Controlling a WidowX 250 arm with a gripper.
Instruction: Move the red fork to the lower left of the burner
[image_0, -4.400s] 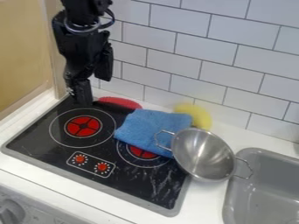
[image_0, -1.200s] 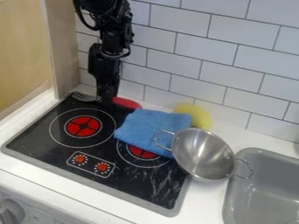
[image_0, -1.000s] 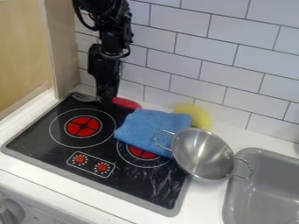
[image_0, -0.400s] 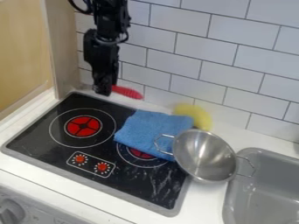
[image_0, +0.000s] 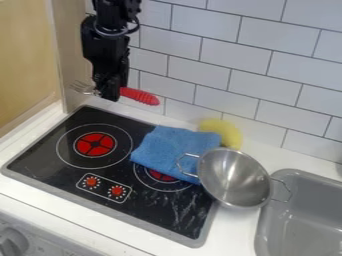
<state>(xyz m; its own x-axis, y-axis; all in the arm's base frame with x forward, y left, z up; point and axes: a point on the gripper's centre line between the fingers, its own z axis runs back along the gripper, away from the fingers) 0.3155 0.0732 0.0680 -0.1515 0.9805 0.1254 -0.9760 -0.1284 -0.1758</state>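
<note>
The fingers are clenched on the red fork, which is lifted above the far left corner of the stovetop. Its tines point left toward the wooden panel, and its red handle sticks out right, in front of the tiled wall.

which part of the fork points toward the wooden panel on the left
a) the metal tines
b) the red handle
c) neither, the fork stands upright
a, the fork's metal tines stick out from the gripper toward the wooden panel, while the red handle points the other way, to the right of the picture.
</note>
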